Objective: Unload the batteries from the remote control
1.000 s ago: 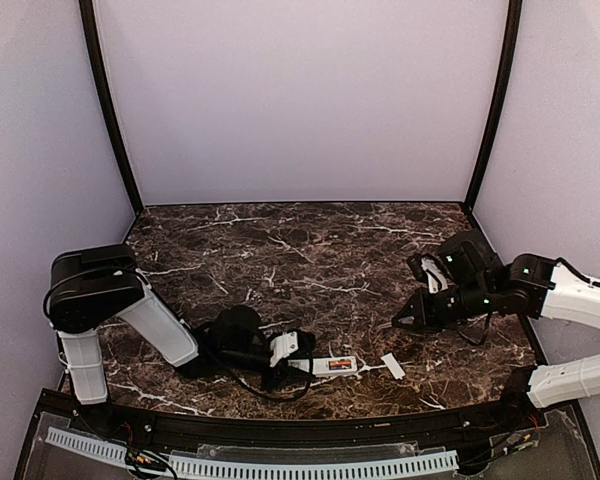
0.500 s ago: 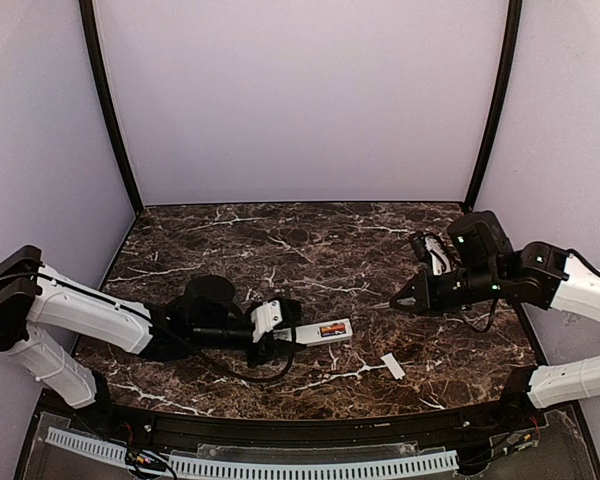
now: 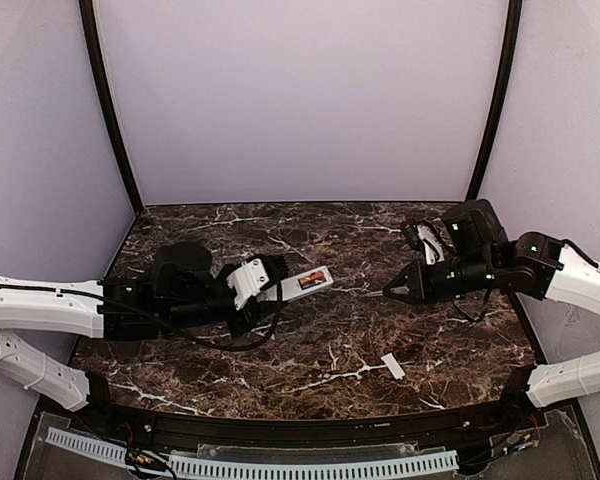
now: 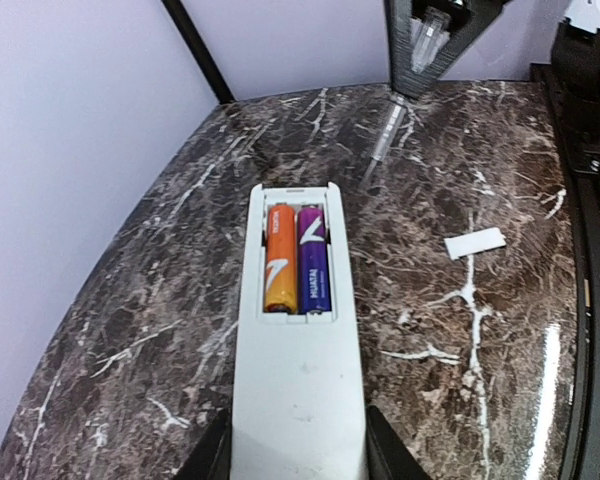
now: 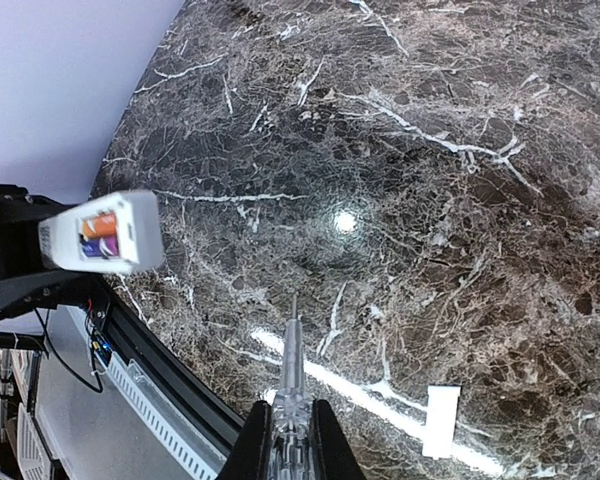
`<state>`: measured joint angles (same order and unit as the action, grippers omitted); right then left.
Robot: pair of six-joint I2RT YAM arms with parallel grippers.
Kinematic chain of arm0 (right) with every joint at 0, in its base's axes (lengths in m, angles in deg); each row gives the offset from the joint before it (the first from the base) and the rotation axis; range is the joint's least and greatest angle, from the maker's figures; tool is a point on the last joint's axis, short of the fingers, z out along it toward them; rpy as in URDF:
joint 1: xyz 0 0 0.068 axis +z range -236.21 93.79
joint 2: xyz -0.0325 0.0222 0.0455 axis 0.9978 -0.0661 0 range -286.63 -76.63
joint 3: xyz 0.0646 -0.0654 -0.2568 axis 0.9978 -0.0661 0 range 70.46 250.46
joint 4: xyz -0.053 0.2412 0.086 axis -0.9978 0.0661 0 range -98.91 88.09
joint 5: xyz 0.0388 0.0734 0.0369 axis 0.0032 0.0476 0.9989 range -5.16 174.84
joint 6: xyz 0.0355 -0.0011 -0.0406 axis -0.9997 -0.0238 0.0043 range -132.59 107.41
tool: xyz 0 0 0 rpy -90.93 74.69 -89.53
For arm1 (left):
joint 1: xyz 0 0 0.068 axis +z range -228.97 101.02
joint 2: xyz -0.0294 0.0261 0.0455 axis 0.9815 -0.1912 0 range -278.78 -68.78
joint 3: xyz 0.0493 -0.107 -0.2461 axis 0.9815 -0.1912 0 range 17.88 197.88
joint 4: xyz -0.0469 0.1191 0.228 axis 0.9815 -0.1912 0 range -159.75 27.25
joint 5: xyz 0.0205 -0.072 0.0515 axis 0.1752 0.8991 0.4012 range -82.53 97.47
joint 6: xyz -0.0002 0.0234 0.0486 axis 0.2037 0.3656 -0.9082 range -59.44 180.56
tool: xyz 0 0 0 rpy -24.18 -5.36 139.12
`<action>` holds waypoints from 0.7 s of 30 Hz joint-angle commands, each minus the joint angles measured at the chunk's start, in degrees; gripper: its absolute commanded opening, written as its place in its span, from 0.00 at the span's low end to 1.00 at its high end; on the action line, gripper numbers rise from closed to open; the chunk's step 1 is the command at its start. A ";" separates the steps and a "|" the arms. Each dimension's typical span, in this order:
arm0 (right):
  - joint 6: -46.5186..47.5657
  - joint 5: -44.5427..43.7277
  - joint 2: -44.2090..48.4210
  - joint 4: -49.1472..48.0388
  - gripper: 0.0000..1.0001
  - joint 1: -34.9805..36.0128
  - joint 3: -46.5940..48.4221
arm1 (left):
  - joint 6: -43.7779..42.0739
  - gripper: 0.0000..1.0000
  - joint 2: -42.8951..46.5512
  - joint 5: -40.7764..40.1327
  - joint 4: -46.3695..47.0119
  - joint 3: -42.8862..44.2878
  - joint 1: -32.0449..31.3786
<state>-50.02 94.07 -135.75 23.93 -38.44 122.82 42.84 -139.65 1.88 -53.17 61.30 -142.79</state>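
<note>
The batteries [image 4: 297, 258], one orange and one purple, lie side by side in the open recess on the back of the remote control [image 4: 298, 400]. They sit at the end of the remote farthest from the left pincer [image 4: 296, 450]. That pincer grips the remote's other end from both sides and holds it out recess-up, seemingly lifted off the surface [image 3: 310, 235].

Straight ahead of the remote's far end, and well apart from it, the right pincer [image 5: 291, 440] is closed. A thin clear pick [image 5: 293, 350] juts forward from between its tips, though the views are too soft to be sure what kind of tool it is. The pick points roughly toward the remote across bare marble. A small white cover [image 4: 476, 243] lies flat on the surface, to the near side of the right pincer and untouched by either arm.

With the recess already open and both cells seated, the step in hand looks like presenting the remote for prying. Next, the pick's tip needs to reach the end of one cell and lever it upward. Meanwhile the left pincer must hold the remote steady against that push.
</note>
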 commanded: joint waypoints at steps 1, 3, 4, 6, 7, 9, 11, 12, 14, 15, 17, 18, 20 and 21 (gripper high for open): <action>2.79 0.66 -0.78 -2.69 0.00 -0.94 2.35 | -5.21 0.00 2.66 -11.09 -9.87 4.41 -0.13; 3.30 0.91 -1.02 -2.82 0.00 -1.08 2.92 | -8.96 0.00 2.57 -13.20 -11.44 4.74 -0.09; 3.51 1.10 -1.27 -2.80 0.00 -1.21 3.19 | -10.26 0.00 2.51 -13.31 -11.30 4.61 -0.09; 3.86 1.54 -1.71 -2.87 0.00 -1.34 3.76 | -14.41 0.00 2.49 -11.88 -10.26 3.68 0.01; 3.97 1.93 -1.97 -2.76 0.00 -1.44 4.12 | -17.12 0.00 2.45 -11.32 -8.83 2.92 0.07; 4.11 2.70 -2.27 -2.72 0.00 -1.49 4.50 | -19.97 0.00 2.22 -9.80 -5.74 1.67 0.54; 4.45 3.77 -2.58 -2.72 0.00 -1.62 4.84 | -21.50 0.00 1.95 -8.20 -3.08 0.60 1.26; 4.71 4.51 -2.85 -2.77 0.00 -1.63 5.00 | -21.80 0.00 1.79 -7.33 -2.33 -0.05 1.42; 5.22 6.33 -3.18 -3.10 0.00 -1.63 5.14 | -21.89 0.00 1.80 -5.71 0.15 -1.57 1.75; 5.28 7.38 -3.40 -3.57 0.00 -1.63 5.11 | -22.17 0.00 1.93 -5.03 3.00 -2.50 1.82; 5.32 9.04 -3.74 -4.93 0.00 -1.63 5.10 | -23.40 0.00 2.14 -2.59 7.50 -5.28 1.92; 5.35 9.60 -3.99 -5.19 0.00 -1.58 5.27 | -24.29 0.00 2.10 -2.11 8.45 -6.66 1.98; 5.43 10.33 -4.82 -5.26 0.00 -1.63 5.94 | -25.12 0.00 1.92 -1.62 10.83 -8.04 2.02; 5.51 10.78 -5.25 -5.28 0.00 -1.63 6.12 | -25.32 0.00 1.82 -1.80 13.03 -8.50 1.98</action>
<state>-45.60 101.55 -139.70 21.51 -39.73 126.69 20.46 -138.12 -2.57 -49.80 55.29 -140.95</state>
